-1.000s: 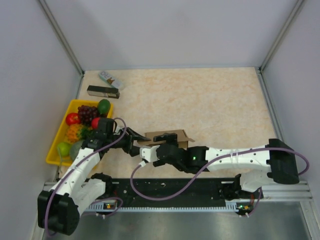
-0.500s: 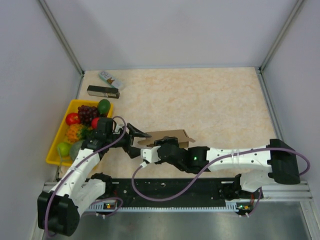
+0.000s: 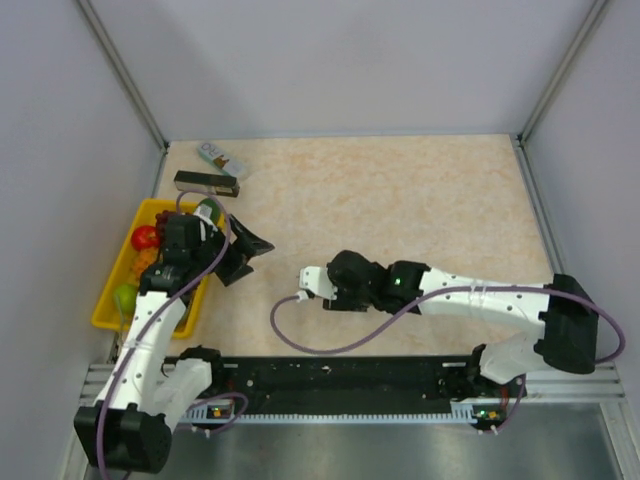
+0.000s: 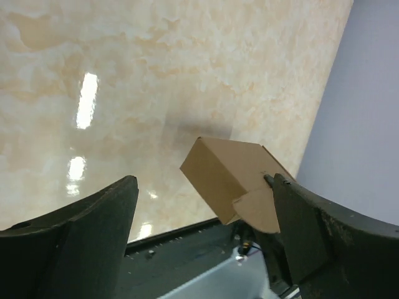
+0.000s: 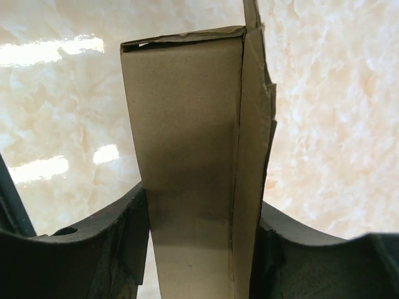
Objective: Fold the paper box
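The paper box (image 5: 187, 124) is a brown cardboard carton, folded into a narrow rectangular shape with one flap edge along its right side. My right gripper (image 5: 202, 212) is shut on it, one finger (image 5: 118, 243) on each narrow side. In the top view the right gripper (image 3: 345, 283) points down near the table's front middle and hides the box. The left wrist view shows the box (image 4: 227, 174) at a distance, held off the table, with a rounded tab at its lower end. My left gripper (image 3: 248, 250) is open and empty, apart from the box, beside the tray.
A yellow tray (image 3: 108, 305) of fruit stands at the left edge. A slim black box (image 3: 206, 183) and a small white printed packet (image 3: 222, 158) lie at the back left. A black rail (image 3: 340, 375) runs along the near edge.
My left gripper has drawn back up and left, away from the box, toward the tray. My right gripper has turned and shifted right with the box, which no longer shows from above.
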Controlling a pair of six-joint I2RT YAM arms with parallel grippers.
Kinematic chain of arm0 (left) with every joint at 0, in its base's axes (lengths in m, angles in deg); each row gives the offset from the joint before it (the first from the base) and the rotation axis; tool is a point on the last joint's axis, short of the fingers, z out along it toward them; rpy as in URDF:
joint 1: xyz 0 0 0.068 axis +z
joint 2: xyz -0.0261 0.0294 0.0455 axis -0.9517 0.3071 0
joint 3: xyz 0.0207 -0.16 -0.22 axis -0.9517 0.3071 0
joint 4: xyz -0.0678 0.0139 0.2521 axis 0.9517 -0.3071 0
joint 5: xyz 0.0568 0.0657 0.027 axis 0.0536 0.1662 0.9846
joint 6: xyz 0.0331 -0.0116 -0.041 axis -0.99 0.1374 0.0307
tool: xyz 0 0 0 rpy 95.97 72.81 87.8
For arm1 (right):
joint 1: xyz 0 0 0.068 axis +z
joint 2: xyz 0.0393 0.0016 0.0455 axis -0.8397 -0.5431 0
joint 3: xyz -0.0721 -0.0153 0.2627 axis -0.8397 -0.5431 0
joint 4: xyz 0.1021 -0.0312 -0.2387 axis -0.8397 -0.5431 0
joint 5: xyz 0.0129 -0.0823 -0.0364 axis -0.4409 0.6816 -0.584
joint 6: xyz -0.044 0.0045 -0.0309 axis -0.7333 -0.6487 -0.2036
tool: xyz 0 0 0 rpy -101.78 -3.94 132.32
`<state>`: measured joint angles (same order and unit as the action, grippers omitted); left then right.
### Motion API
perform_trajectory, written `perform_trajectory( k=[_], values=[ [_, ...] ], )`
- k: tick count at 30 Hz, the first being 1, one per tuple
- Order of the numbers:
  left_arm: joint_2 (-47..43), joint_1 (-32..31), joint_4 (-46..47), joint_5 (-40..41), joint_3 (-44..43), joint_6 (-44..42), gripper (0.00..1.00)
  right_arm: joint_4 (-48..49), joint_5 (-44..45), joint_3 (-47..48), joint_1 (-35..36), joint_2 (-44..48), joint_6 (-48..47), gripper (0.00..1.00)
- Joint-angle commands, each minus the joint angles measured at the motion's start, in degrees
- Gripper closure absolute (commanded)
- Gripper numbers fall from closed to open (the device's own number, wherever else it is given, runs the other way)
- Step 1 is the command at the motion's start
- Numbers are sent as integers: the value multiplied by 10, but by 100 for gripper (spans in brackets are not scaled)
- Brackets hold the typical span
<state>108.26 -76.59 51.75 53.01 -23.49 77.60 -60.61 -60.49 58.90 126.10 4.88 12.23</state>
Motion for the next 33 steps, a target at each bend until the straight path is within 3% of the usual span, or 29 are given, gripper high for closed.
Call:
perform_trajectory(
  k=[1, 4, 10, 22, 25, 33],
  values=[
    [-49, 3, 42, 41, -6, -116, 10, -91, -141, 82, -59, -40, 41, 65],
    [-70, 3, 52, 30, 5, -130, 12, -132, -209, 121, -97, -73, 45, 65],
    [-94, 3, 29, 14, 7, -167, 14, -181, -262, 185, -139, -146, 41, 64],
    [-133, 3, 7, -9, 16, -197, 14, -168, -254, 191, -141, -183, 25, 57],
    [-135, 3, 7, -15, 13, -197, 14, -153, -249, 177, -141, -178, 27, 49],
    [-140, 3, -6, -7, 6, -211, 15, -98, -208, 124, -134, -146, 27, 41]
  ],
)
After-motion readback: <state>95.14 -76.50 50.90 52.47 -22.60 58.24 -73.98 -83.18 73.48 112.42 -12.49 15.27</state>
